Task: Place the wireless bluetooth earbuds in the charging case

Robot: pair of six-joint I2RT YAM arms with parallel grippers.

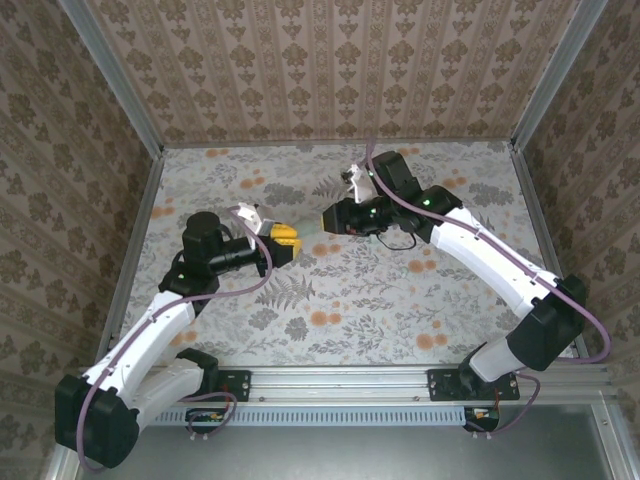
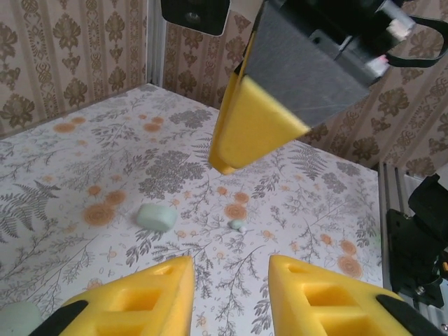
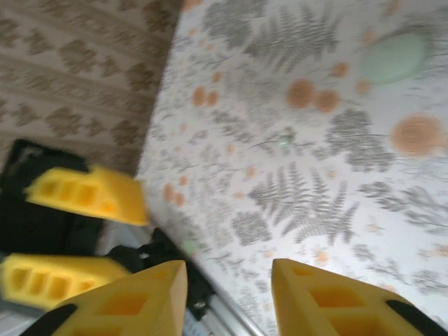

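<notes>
A mint-green charging case (image 2: 155, 216) lies on the floral table, with one small mint earbud (image 2: 238, 225) just to its right. My left gripper (image 2: 231, 269) hovers above and short of them, its yellow jaws apart with nothing between. In the top view the left gripper (image 1: 287, 238) and the right gripper (image 1: 325, 217) face each other closely at the table's middle. The right gripper (image 3: 229, 273) is also open and holds nothing. Its blurred view shows a mint oval (image 3: 393, 57) on the table and a tiny pale speck (image 3: 283, 143), possibly an earbud.
A second mint-green shape (image 2: 17, 320) sits at the lower left corner, partly cut off. One yellow finger of the right gripper (image 2: 252, 126) hangs close in front of the left camera. The left gripper's fingers (image 3: 87, 194) show at the left. Patterned walls (image 1: 330, 70) enclose the table.
</notes>
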